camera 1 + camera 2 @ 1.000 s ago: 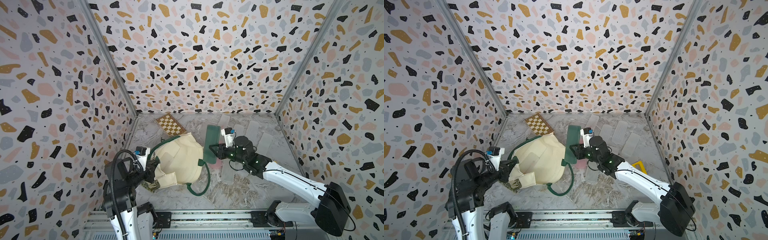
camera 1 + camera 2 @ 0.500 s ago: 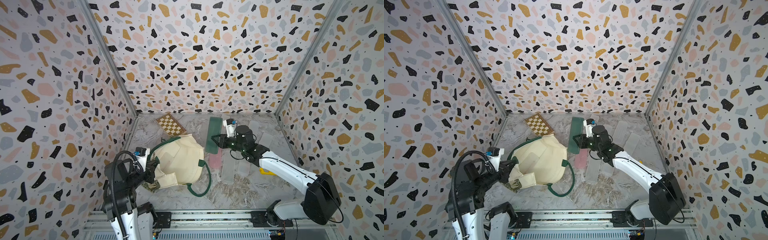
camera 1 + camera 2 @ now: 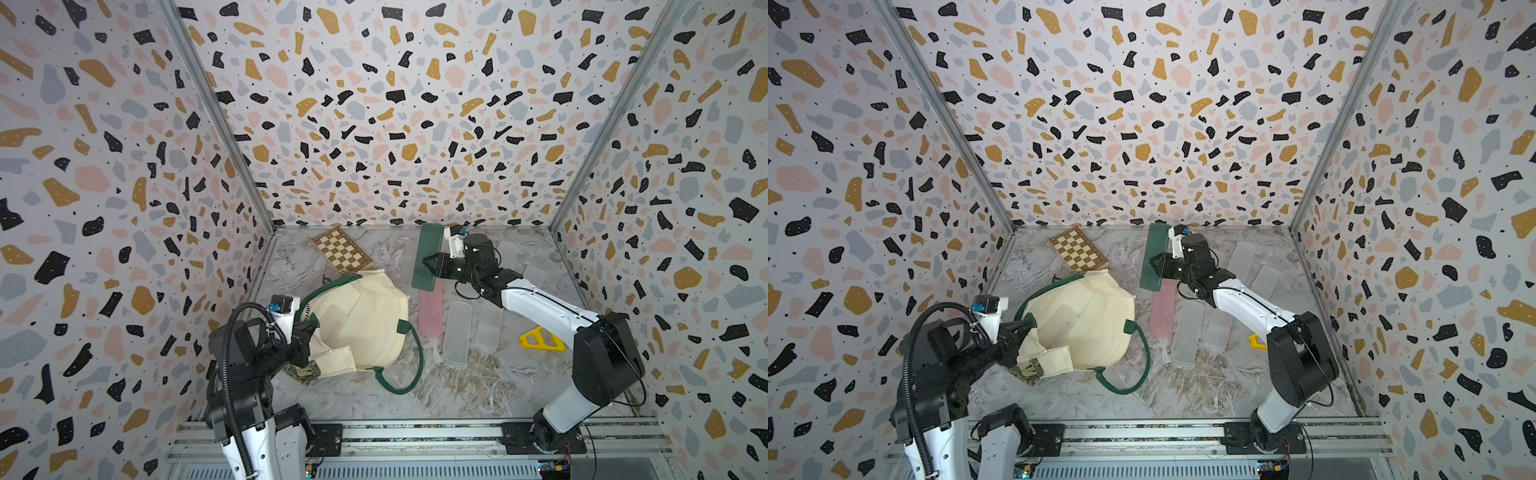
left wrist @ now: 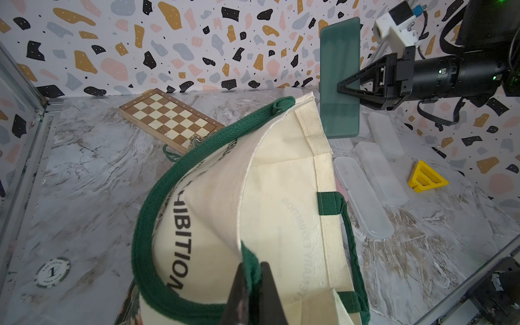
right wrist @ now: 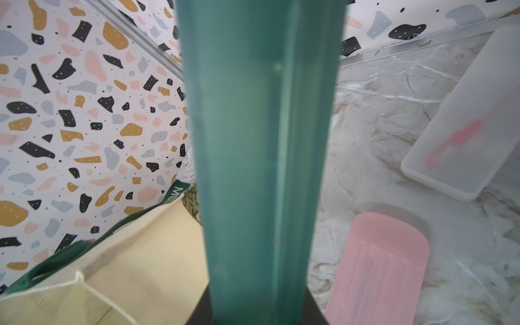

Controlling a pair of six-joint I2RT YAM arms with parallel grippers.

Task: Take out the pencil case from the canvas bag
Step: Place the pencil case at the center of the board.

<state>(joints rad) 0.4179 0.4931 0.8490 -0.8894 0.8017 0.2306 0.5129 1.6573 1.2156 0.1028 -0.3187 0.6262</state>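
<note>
At the left of the counter [image 3: 457, 395], my left jaws are clenched on the green strap [image 4: 249, 267] at the rim of the canvas bag [image 3: 361, 320], holding that edge raised. A chessboard [image 3: 341, 249] lies just behind the bag. Right of the bag and clear of it, the green pencil case [image 3: 428, 253] stands on end, pinched across its middle between my right jaws, over the far end of a pink case [image 3: 430, 311]. Clear cases [image 3: 457, 332] lie further right.

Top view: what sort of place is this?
Likely a robot test cell, not a home: patterned panel walls box in a marble-print table, a left arm and right arm stand on a metal rail, with props: chessboard, canvas bag, green pencil case.
</note>
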